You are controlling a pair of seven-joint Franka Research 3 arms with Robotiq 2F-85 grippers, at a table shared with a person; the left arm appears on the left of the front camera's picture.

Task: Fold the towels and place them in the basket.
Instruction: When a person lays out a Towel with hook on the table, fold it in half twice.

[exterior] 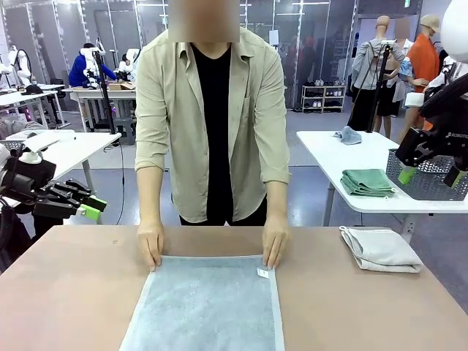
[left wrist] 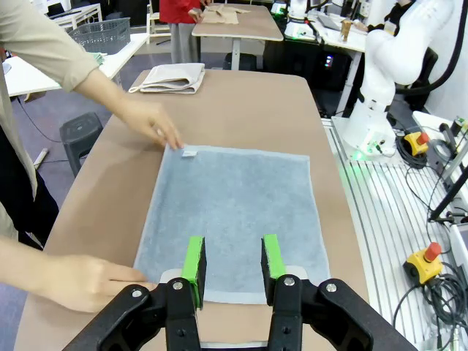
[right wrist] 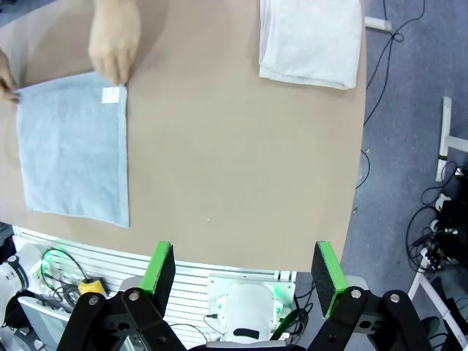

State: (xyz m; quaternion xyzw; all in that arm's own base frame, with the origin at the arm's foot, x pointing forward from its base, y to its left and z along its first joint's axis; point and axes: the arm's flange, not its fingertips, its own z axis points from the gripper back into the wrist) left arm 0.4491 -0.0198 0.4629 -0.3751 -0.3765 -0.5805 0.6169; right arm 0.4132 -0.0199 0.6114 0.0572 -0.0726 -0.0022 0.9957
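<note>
Left claw [left wrist: 232, 250] and right claw [right wrist: 243, 254] sat spread, empty; grabbing the light-blue terry towel [left wrist: 234, 197] risked nipping the person's hands [exterior: 151, 245].

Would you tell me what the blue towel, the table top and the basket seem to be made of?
Blue towel: likely terry cloth, matte, nubbly pile, flat hem.
Table top: perhaps laminate, smooth brown, faint sheen.
Basket: probably perforated plastic, dark, see-through walls.
</note>
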